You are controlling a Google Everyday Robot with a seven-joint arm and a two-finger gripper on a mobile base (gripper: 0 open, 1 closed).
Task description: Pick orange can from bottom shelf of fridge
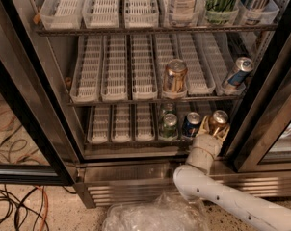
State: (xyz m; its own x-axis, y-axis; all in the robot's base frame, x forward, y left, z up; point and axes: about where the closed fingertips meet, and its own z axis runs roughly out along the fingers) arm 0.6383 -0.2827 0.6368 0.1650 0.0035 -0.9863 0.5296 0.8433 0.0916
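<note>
gripper point(216, 129) clasping orange can point(219, 117) | bottom shelf point(120, 125), right end | blue can point(191, 123) just left | green can point(170, 127) beyond

We are looking into a big steel fridge point(136, 182) with black-framed glass doors point(25, 109). It is the kind we find in a shop or a canteen, not in a home. Its wire racks hold rows of white plastic trays point(115, 71) for drinks, some with cans point(175, 76) in them. Loose cables point(20, 206) lie on the speckled floor point(63, 218), so this may be a work room. The gripper point(217, 129) is at the right end of the bottom shelf point(121, 139), by the orange can point(218, 118).
</note>
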